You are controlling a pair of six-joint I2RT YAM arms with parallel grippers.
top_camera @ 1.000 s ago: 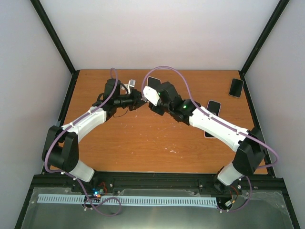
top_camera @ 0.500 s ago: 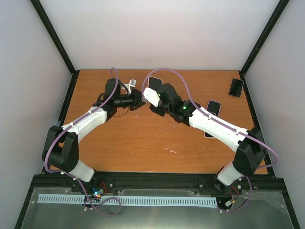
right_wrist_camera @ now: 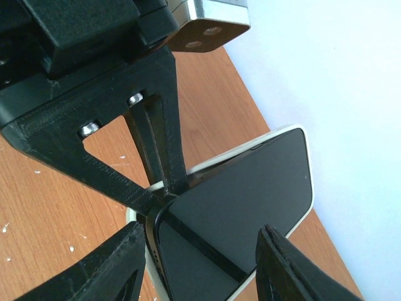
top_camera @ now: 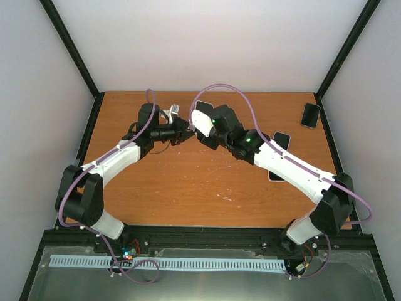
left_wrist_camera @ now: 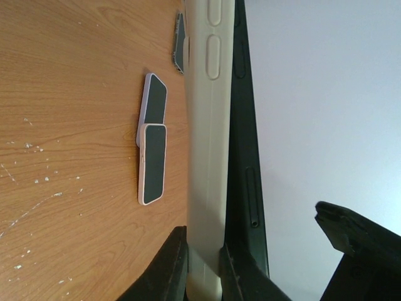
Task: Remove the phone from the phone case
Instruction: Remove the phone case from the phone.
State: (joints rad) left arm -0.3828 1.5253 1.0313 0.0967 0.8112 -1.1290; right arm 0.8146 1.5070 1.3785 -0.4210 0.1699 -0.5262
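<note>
Cream case (left_wrist_camera: 203, 157) pinched at its 6 o'clock end by left gripper (left_wrist_camera: 202, 266); right gripper (right_wrist_camera: 200, 254), spread wide, is beside the phone's face

- the right arm (top_camera: 288, 166) has swung a little toward 2 o'clock in the top view; its forearm now lies further from the near edge
- its dark joint (top_camera: 332, 210) above the base has shifted toward 3 o'clock
- the right gripper (top_camera: 193, 127) and the white wrist camera (top_camera: 202, 119) have moved slightly toward 12 o'clock
- a green light (top_camera: 215, 116) now shows on the wrist; before, only the forearm one showed
- the purple cable (top_camera: 220, 86) arches a little higher toward 12 o'clock
</note>
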